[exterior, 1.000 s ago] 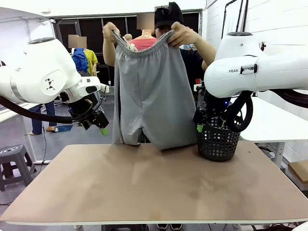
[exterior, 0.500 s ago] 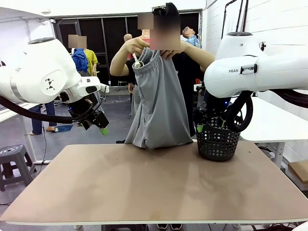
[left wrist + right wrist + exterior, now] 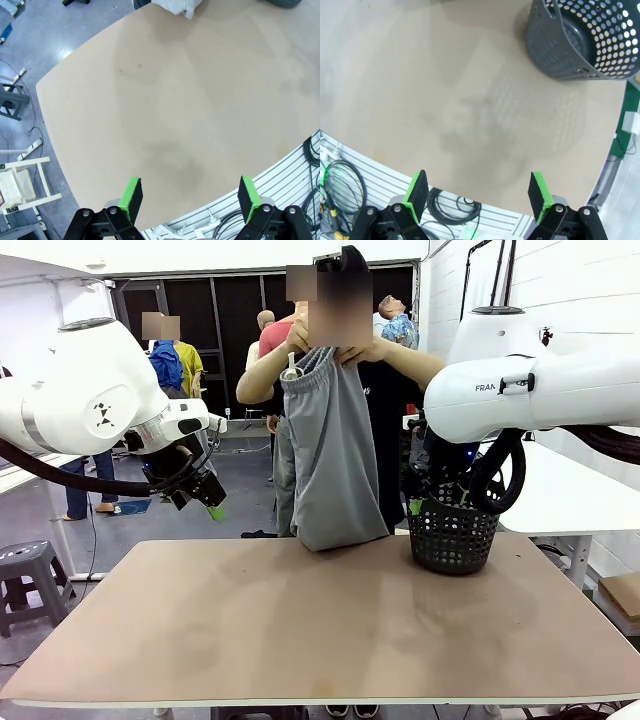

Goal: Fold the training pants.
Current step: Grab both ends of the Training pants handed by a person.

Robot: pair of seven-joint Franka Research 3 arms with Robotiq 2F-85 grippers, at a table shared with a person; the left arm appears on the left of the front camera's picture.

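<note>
While held up by a person's hands (image 3: 360, 353), hanging doubled above far edge of table (image 3: 300, 640): training pants (image 3: 335, 450), mostly cut off in left wrist view. Left gripper (image 3: 190, 192), right gripper (image 3: 477, 192): spread wide, empty.

Glossy grey floor (image 3: 130, 535). Grey step stool (image 3: 22, 565) below, left of left gripper (image 3: 210, 502); dark rear wall (image 3: 190, 330) above it; white wall (image 3: 580, 280) well right.
</note>
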